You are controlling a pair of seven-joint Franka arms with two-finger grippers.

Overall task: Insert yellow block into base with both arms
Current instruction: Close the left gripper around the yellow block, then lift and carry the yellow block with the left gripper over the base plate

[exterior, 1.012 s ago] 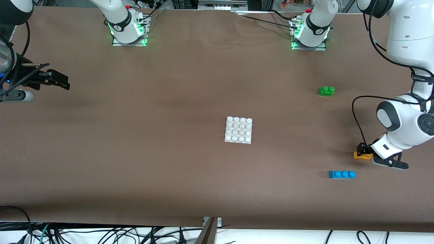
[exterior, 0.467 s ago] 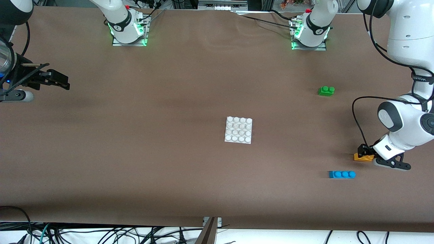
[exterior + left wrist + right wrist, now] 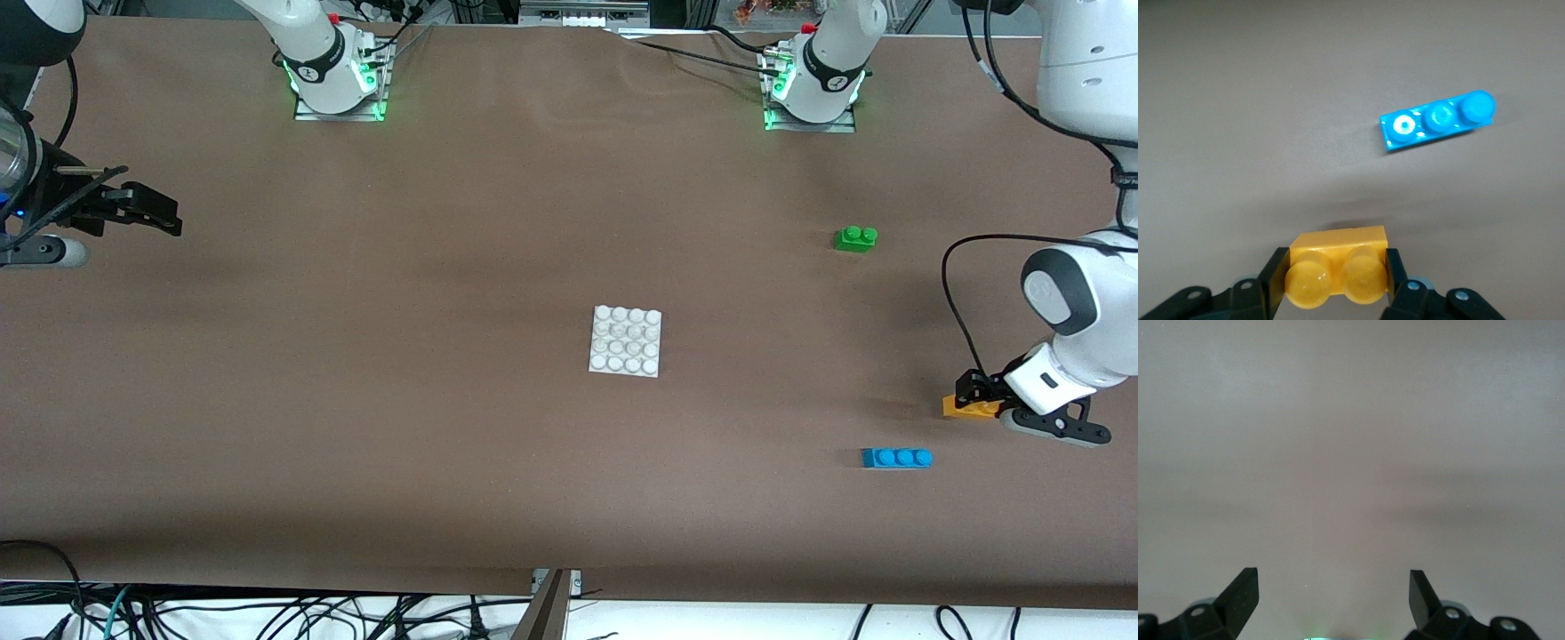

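Note:
The yellow block (image 3: pixel 967 407) is a small orange-yellow brick with two round studs. My left gripper (image 3: pixel 978 393) is shut on it, well above the table at the left arm's end. In the left wrist view the black fingers press both short sides of the yellow block (image 3: pixel 1338 265), studs toward the camera, with the left gripper (image 3: pixel 1337 280) around it. The base (image 3: pixel 625 341), a white square plate with a grid of studs, lies flat mid-table. My right gripper (image 3: pixel 153 213) waits open over the right arm's end of the table; the right gripper (image 3: pixel 1333 587) has only bare table between its fingers.
A blue three-stud brick (image 3: pixel 896 458) lies close to the held block, nearer to the front camera, and shows as the blue brick (image 3: pixel 1438 122) in the left wrist view. A green two-stud brick (image 3: pixel 855 237) sits farther from the camera, toward the left arm's base.
The left gripper has lifted the yellow block a short way, almost straight up. The right arm has not moved.

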